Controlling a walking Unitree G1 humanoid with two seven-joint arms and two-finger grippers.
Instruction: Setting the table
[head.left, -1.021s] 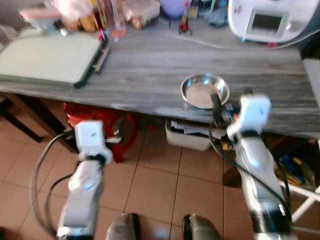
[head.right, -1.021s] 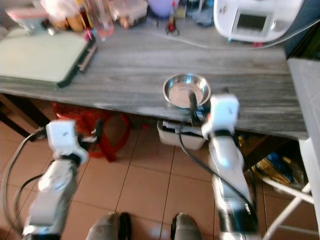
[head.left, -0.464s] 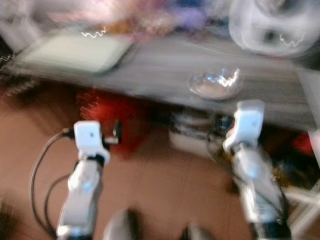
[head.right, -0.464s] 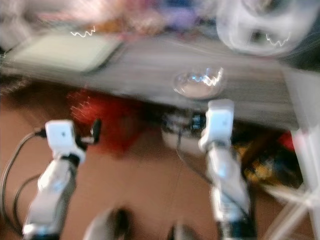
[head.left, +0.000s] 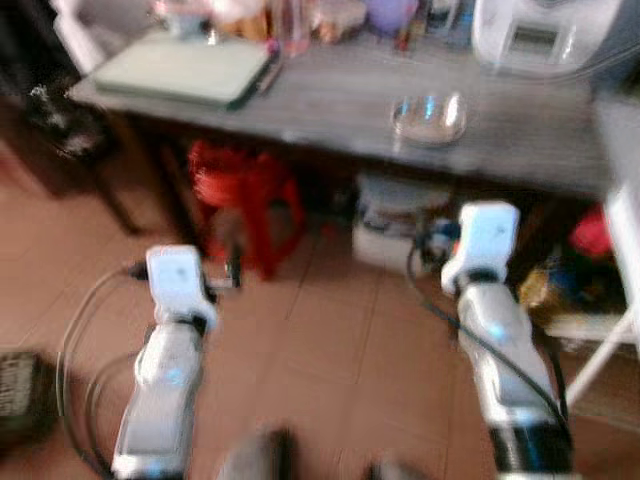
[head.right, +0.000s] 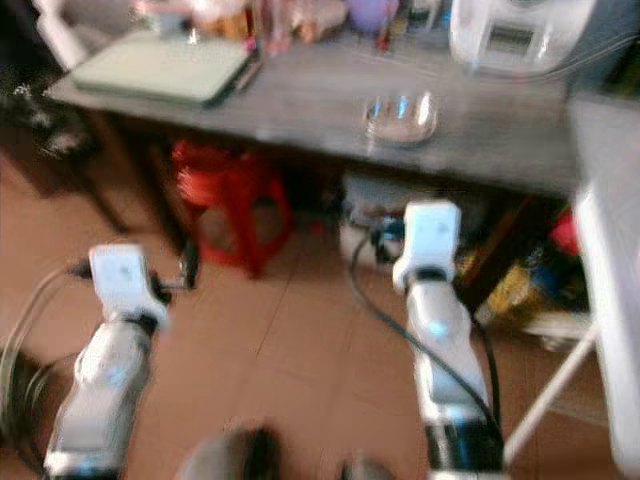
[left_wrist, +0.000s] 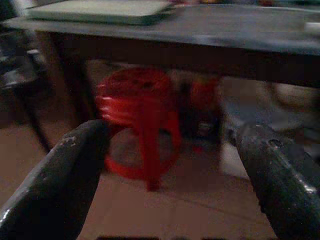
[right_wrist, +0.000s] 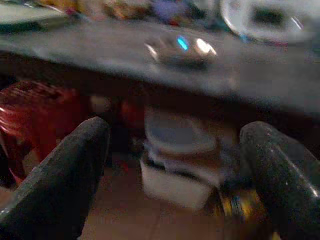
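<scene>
**Both hands empty, standing back from the worktop with the bowl on it**

I see a blurred view down at a grey wood-grain worktop (head.left: 340, 95) ahead of me. A shallow steel bowl (head.left: 428, 117) sits on it close to the near edge, right of centre; I cannot tell what is in it through the blur. Behind it, at the far right, stands a white appliance (head.left: 545, 32) with a small screen. A pale green board (head.left: 185, 68) lies flat at the left end, and a row of jars and bottles (head.left: 300, 15) crowds the back edge, too smeared to name.

Under the worktop, a red stool (head.left: 243, 190) stands left of centre, and a white lidded bin (head.left: 400, 215) sits on the floor just below the bowl. A dark table leg (head.left: 175, 190) drops beside the stool. At the far right, coloured clutter and a white frame (head.left: 600, 345) fill the corner.

My left hand (left_wrist: 165, 165) is over the tiled floor (head.left: 330, 340) at about worktop height, fingers spread apart and empty, facing the stool. My right hand (right_wrist: 175, 160) is likewise released and empty, pointed at the bin, with the bowl above on the worktop and well apart from it. Open tile lies between me and the near edge.
</scene>
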